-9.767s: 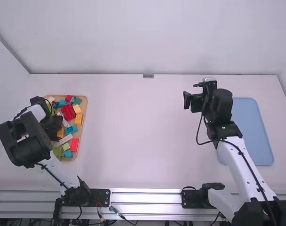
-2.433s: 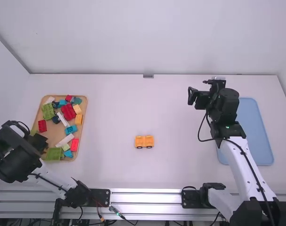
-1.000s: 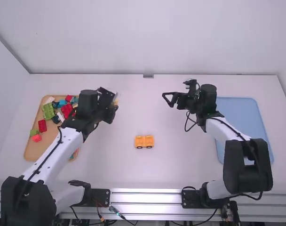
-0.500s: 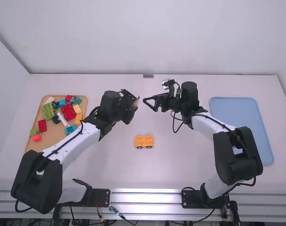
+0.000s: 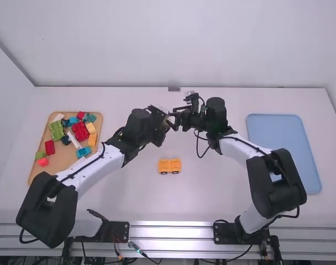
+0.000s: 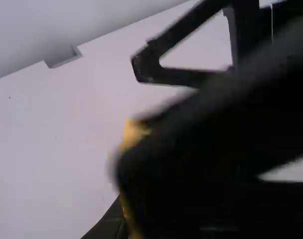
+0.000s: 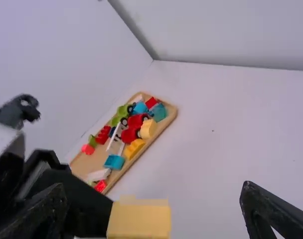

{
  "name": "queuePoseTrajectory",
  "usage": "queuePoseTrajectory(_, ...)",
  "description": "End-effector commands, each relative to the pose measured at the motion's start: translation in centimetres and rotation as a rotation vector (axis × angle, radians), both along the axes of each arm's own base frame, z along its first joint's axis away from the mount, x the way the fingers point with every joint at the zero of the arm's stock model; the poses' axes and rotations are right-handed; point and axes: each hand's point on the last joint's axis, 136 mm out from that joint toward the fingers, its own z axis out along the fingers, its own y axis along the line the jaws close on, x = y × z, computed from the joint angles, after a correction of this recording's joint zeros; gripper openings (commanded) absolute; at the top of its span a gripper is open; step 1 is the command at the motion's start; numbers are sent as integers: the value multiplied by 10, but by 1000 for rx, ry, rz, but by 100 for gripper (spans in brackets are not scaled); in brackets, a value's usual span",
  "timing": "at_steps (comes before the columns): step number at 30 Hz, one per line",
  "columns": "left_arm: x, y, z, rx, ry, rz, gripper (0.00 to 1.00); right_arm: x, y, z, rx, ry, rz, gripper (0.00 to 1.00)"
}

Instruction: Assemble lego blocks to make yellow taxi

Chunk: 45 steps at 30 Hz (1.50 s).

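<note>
In the high view my left gripper (image 5: 164, 122) and right gripper (image 5: 178, 118) meet above the middle of the table. A yellow block (image 7: 139, 219) in the right wrist view is held by the left gripper, between the spread fingers of my right gripper (image 7: 154, 201). The left wrist view has part of the yellow block (image 6: 133, 132) behind the right gripper's dark finger, with my left gripper (image 6: 111, 224) at the bottom edge. Nearer the arm bases, an orange-yellow wheeled base (image 5: 169, 166) stands on the table.
A wooden tray (image 5: 36, 175) with several coloured blocks and wheeled pieces lies at the left of the table. On the right is a blue tray (image 5: 284, 132). A wall runs along the table's far edge.
The left arm has come from the wooden tray to the middle carrying the yellow block, while the right arm has swung left to meet it. The wheeled base appeared on the table earlier and has stayed put since.
</note>
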Motion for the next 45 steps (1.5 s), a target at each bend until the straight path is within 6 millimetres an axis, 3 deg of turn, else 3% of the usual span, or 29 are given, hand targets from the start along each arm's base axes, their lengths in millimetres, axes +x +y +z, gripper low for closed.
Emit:
queuePoseTrajectory(1, 4, 0, 3, 13, -4, 50, 1, -3, -3, -13, 2, 42, -7, 91)
queuePoseTrajectory(14, 7, -5, 13, -42, -19, 59, 1, -14, -4, -19, 33, 58, 6, 85)
queuePoseTrajectory(18, 1, -18, 17, -91, -11, -14, 1, -14, -3, -18, 39, 61, 9, 75)
queuePoseTrajectory(23, 4, -16, 19, -88, -21, 3, 1, -15, -3, -19, 38, 68, 12, 65)
queuePoseTrajectory(32, 4, -16, 19, -100, -16, 8, 1, -23, 9, -17, 37, 60, 37, 59)
queuePoseTrajectory(38, 4, -16, 19, -100, -16, 9, 2, -25, 13, -15, 43, 48, 50, 44)
queuePoseTrajectory(45, 5, -16, 21, -103, -25, 11, 2, -27, 14, -15, 43, 49, 57, 36)
